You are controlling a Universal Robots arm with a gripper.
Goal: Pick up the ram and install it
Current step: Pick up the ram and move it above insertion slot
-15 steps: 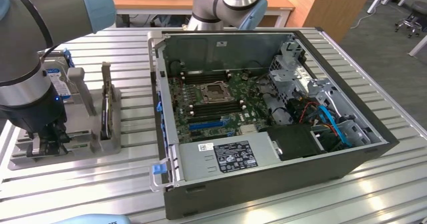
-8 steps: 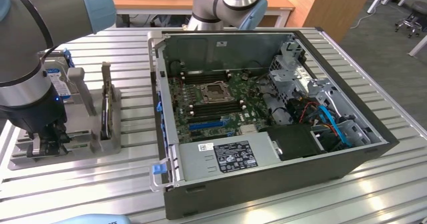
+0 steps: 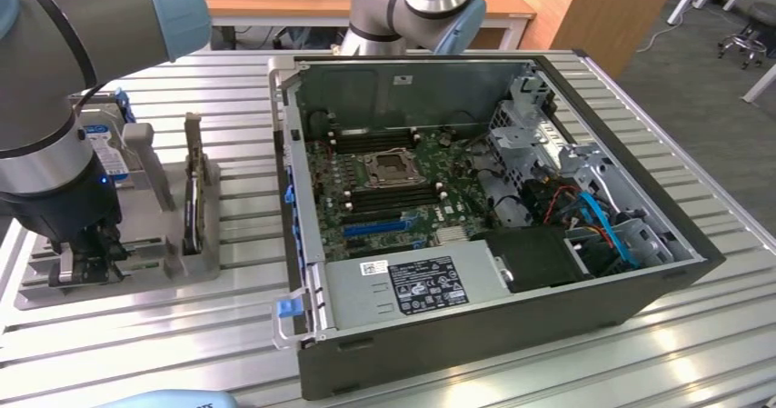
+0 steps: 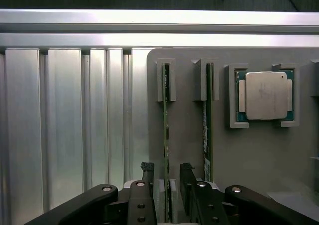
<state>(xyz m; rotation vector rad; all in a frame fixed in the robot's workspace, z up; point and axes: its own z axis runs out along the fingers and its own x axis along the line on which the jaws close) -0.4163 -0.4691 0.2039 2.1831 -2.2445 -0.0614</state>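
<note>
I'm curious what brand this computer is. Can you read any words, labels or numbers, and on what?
Nothing reads clearly.
power supply label: black and white print, too small to read.
hard drive label: blue and white, blurred.
processor: no legible marking.

Reaches in from the exterior view's upper left w/ arm point(image 3: 54, 81) bent over, grey wrist link point(image 3: 49, 167) approx. vertical and a small blue light point(image 3: 101, 179) lit on it. Points gripper point(image 3: 85, 267) straight down, low at that view's left. Holds fingers point(image 4: 146, 168) apart in wrist view, parallel, w/ clear gap btwn them and black linkage bars point(image 4: 89, 205) splayed out either side.
</note>
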